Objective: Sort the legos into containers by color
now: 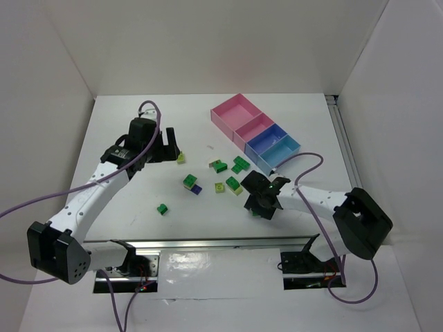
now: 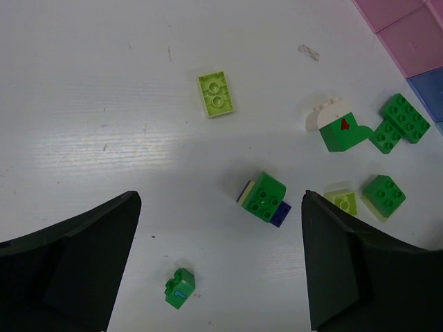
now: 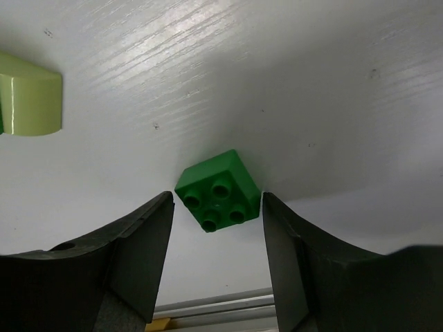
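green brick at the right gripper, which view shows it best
Right wrist: green brick, four studs clear, centred in the right gripper. Top external mostly hides it under that gripper; left wrist misses it.

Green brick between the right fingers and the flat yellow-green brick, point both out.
green brick (image 3: pixel 218 191): right wrist view, studded top face.
flat yellow-green brick (image 2: pixel 216 95): left wrist view, studded top face.

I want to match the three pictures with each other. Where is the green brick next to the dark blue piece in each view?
Top external: the green brick lies slightly left of the picture's centre.
Left wrist: it lies slightly right of centre and a little below it.
Right wrist: not in it.
Shared landmark: the small green brick lying alone shows in the top and left wrist views only.
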Controlling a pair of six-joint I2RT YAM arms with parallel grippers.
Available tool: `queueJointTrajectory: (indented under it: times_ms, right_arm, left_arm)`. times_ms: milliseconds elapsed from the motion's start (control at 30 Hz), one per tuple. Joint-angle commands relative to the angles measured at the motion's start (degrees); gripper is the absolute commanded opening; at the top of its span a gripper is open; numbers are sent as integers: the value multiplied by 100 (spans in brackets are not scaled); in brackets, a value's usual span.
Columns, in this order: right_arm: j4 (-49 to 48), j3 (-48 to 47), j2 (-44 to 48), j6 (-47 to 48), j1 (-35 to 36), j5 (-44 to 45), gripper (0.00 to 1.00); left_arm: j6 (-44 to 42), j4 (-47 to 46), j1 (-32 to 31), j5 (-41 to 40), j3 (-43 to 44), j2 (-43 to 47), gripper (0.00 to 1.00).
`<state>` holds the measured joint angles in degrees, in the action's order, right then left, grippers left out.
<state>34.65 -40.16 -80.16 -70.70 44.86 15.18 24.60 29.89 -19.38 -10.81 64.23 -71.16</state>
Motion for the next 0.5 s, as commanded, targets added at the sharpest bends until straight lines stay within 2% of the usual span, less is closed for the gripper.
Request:
queueJointTrajectory:
  times_ms: [0,167,233,333,400,467]
  right_arm:
    - [-47,-193,-254,-50,58,55,59]
    - [76,-299,-412,55,58,178,59]
    - [77,-361,-474,108,58,178,70]
    - [77,-466,-605,257,58,231,71]
    - [-63,-545,-764,844,58,231,79]
    - [93,-842,-1088,1528,58,292,81]
  left_arm:
    - [27,-89,-40,-71,-51,14,98]
    - [27,-89,-40,-123,-51,14,98]
    - [27,-89,-40,-123,-51,14,98]
    - [27,-89,-40,-71,-103,-38,98]
    - [27,-89,-40,-18,-103,-39,98]
    - [27,-89,-40,-18,-103,-39,98]
